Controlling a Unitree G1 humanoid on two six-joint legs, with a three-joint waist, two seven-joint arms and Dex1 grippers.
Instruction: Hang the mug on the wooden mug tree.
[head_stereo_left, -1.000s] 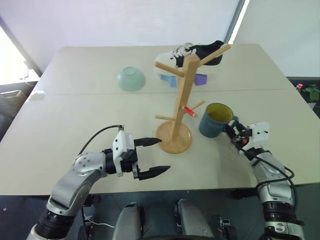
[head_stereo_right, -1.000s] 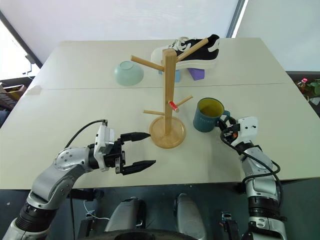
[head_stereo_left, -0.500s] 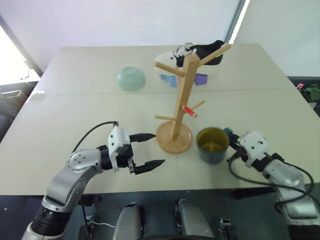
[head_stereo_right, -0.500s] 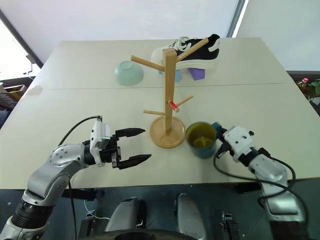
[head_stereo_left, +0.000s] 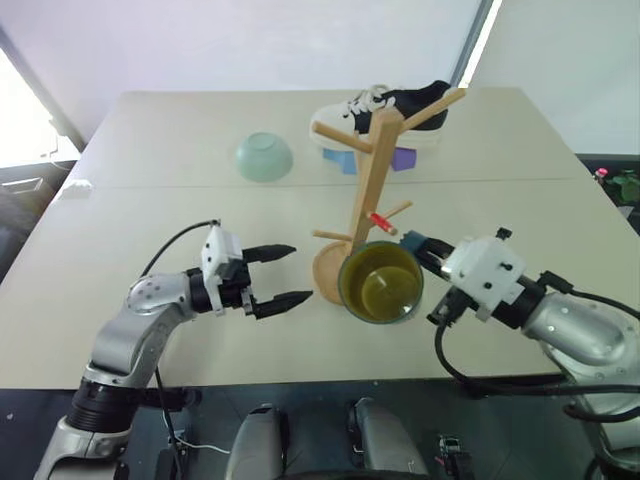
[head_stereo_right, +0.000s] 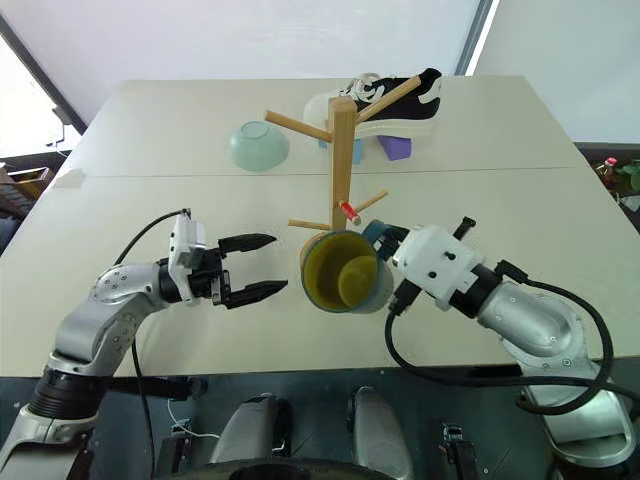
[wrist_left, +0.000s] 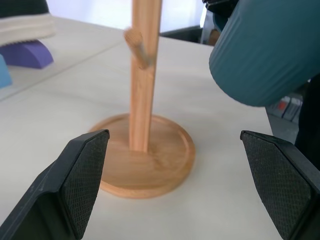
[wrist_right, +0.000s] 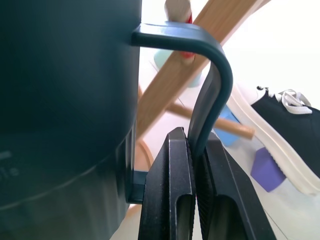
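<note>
Teal-blue and tipped on its side, the mug (head_stereo_left: 380, 283) hung in the air above the counter (head_stereo_left: 150, 210), its yellow-green inside facing the camera. The right gripper (wrist_right: 192, 165) had its fingers (wrist_right: 172, 200) pinched tight on the mug's loop handle (wrist_right: 210, 90), carrying it clear of the surface. It sat right in front of the round base of the wooden mug tree (head_stereo_left: 368, 170), near the middle of the counter, just below the peg with the small red tag (head_stereo_left: 377, 221). No peg was through the handle.

Over on the left, the left gripper (head_stereo_left: 272, 276) hovered level just off the base's left side, its fingers (head_stereo_left: 270, 252) spread wide and holding nothing.

Toward the far edge sat a pale green bowl (head_stereo_left: 264, 158), upside down, and beside it a black-and-white sneaker (head_stereo_left: 400, 105) resting on blue and purple blocks (head_stereo_left: 402, 160) behind the tree.
</note>
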